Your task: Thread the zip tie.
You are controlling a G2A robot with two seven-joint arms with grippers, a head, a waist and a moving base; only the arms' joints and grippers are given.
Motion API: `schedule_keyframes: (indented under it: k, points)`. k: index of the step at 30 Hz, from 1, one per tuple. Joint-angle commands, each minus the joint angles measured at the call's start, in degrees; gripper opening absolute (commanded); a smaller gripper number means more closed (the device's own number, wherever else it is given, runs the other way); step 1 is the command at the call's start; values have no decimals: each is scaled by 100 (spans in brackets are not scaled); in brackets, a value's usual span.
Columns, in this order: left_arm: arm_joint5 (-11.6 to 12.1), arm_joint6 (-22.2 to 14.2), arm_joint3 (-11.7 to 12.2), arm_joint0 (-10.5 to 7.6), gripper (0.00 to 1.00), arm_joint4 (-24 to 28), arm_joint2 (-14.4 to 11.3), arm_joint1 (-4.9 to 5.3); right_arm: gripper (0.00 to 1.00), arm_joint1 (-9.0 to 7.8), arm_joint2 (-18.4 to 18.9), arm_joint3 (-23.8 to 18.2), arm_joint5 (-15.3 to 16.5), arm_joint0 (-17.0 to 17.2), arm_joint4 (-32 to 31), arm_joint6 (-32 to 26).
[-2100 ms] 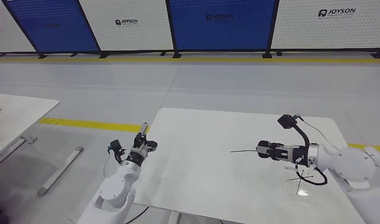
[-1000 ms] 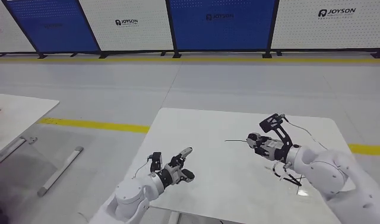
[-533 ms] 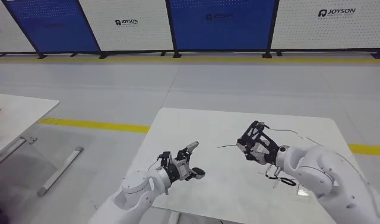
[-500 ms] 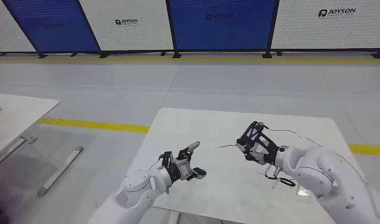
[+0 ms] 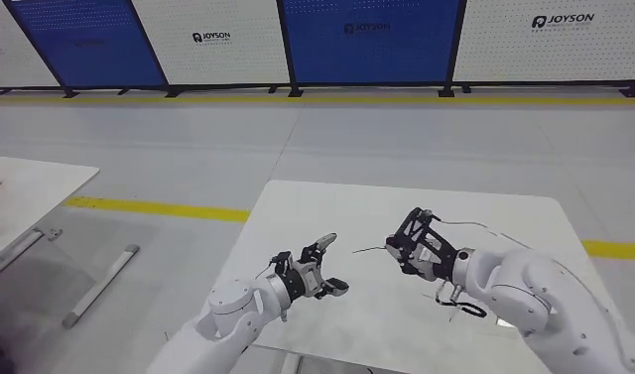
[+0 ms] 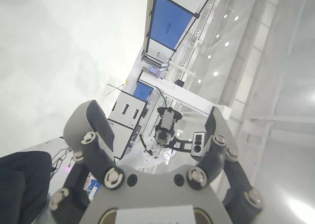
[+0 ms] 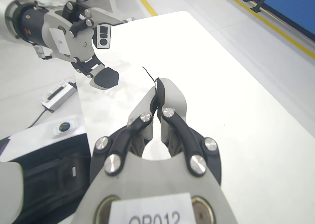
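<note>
While I am holding my left arm over the near left part of the surface (image 5: 298, 210), my left pincer (image 5: 332, 265) is hanging spread wide and gripping nothing. Its two fingers are opening toward my right side, and in the top view one finger is sitting farther from me than the other. Seen from the left wrist, the dark pads (image 6: 99, 124) are standing well apart, and my other arm is showing in the gap between them, farther off. Seen from the right wrist, the left pincer (image 7: 107, 58) is hovering above the white surface (image 7: 216, 69).

Between the two pincers, the zip tie (image 5: 372, 248) is sticking out as a thin black strand, raised off the surface. Its free end is pointing toward the left pincer without touching it. In the right wrist view the zip tie (image 7: 148, 74) is bending slightly just beyond the fingertips (image 7: 161, 92) that are gripping it.

Farther right, over the middle of the surface, my right pincer (image 5: 397, 252) is pressing together on the zip tie, pinching it at the very tips. Which end of the strand I am gripping, I cannot tell.
</note>
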State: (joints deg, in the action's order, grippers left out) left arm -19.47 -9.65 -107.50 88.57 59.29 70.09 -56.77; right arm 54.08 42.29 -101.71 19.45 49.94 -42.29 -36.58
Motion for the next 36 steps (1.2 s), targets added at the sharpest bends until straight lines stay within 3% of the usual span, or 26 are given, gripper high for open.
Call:
schedule_keyframes:
  k: [1,5,9,12,22,27,28,29,33,36]
  points:
    - [-1,10,-25,-18,100,172,9,8,0,9,-38,-123,3,14,-400,-17]
    - [-1,334,-57,-76,100,563,-151,73,0,14,-71,-284,3,72,-813,-16]
    - [-1,944,-68,-443,100,979,-580,193,0,-2,-113,-418,3,134,-1125,25]
    - [-1,1236,27,-851,100,1440,-939,284,0,-24,-120,-468,3,195,-1229,139]
    - [87,1307,26,-863,100,1432,-962,262,0,-24,-120,-468,3,195,-1229,139]
    - [83,1469,58,-1047,100,1674,-1058,176,0,-24,-120,-468,3,195,-1229,139]
    - [67,1494,56,-1076,87,1664,-1090,163,0,-24,-120,-468,3,195,-1229,139]
    - [23,1505,50,-1104,52,1628,-1131,152,0,-24,-120,-468,3,195,-1229,139]
    - [-1,1567,103,-1204,35,1602,-1279,109,0,-24,-120,-468,3,195,-1229,139]
    - [-1,1532,177,-1274,14,1689,-1393,101,0,-24,-120,-468,3,195,-1229,139]
